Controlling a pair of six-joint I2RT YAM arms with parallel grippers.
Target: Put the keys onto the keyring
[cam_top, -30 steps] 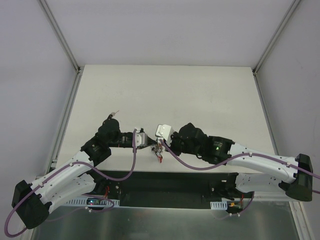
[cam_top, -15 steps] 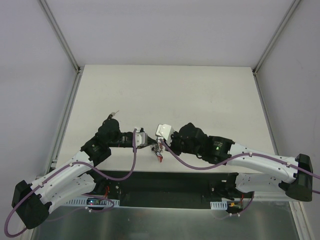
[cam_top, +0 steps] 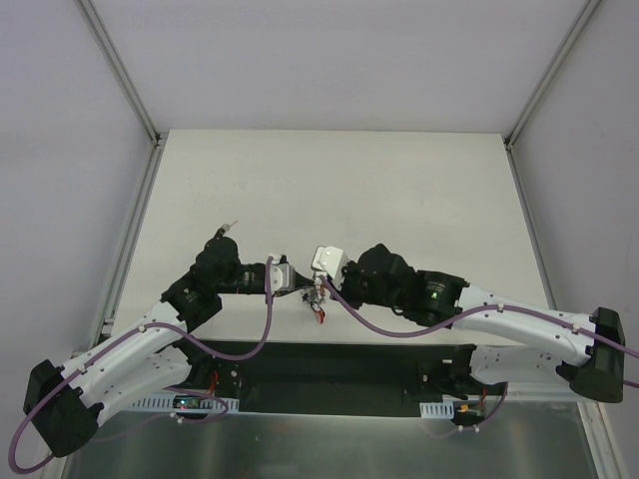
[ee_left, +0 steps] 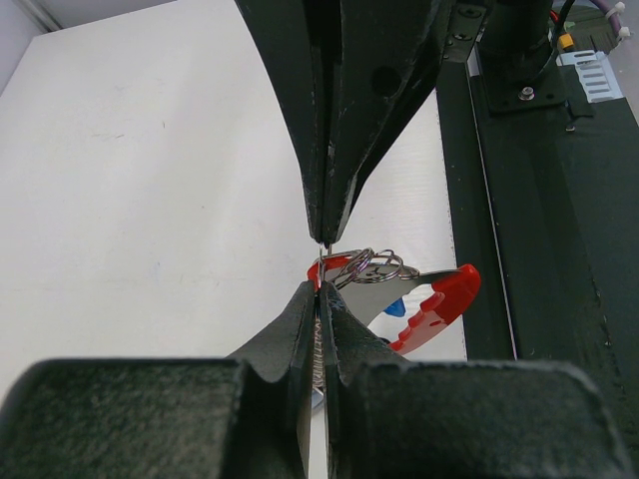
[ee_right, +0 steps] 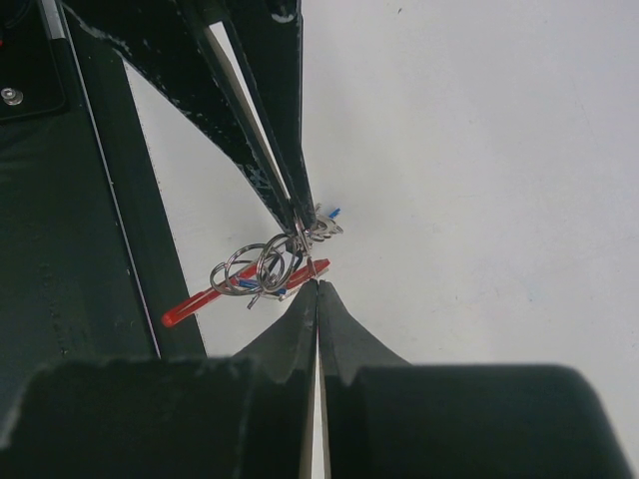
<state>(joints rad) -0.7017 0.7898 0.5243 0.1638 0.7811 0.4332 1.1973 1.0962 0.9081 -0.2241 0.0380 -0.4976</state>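
Observation:
My two grippers meet tip to tip well above the table's near edge. The left gripper (cam_top: 303,291) (ee_left: 319,284) is shut on a thin silver key (ee_left: 319,344) whose toothed edge shows between its fingers. The right gripper (cam_top: 318,289) (ee_right: 318,284) is shut too, and a thin silver wire of the keyring (ee_left: 374,267) (ee_right: 255,269) runs from its tip. The keyring's overlapping silver rings hang between the tips, with the red curved clip (ee_left: 444,299) (ee_right: 200,302) (cam_top: 319,314) below them. Small blue key parts (ee_left: 395,308) (ee_right: 334,212) peek out of the cluster.
The white table (cam_top: 329,190) stretches away behind the grippers. A black base plate (cam_top: 329,364) (ee_left: 539,249) with cables and connectors runs along the near edge, right below the hanging cluster. Metal frame rails (cam_top: 135,249) border both sides.

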